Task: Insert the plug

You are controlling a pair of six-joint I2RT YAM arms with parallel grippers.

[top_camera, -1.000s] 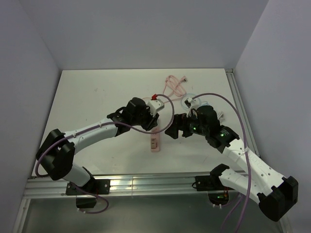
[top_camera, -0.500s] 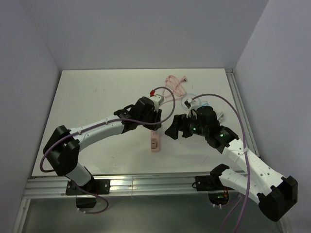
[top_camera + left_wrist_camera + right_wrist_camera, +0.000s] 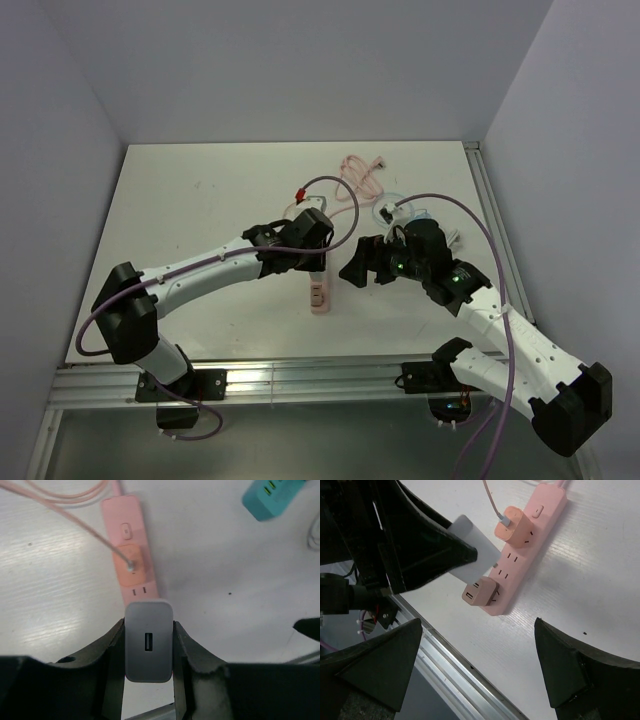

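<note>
Grey USB charger [image 3: 475,555] | clamped in left end effector [image 3: 148,640] | has turned mostly in place, now over pink power strip's [image 3: 131,530] free middle socket | right end effector [image 3: 470,675] spread apart, idle | judged ready to press home

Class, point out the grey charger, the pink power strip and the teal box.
grey charger [image 3: 148,662]: left wrist view, flat face below its port.
pink power strip [image 3: 126,511]: left wrist view, body above its button.
teal box [image 3: 261,502]: left wrist view, its lower body.
</note>
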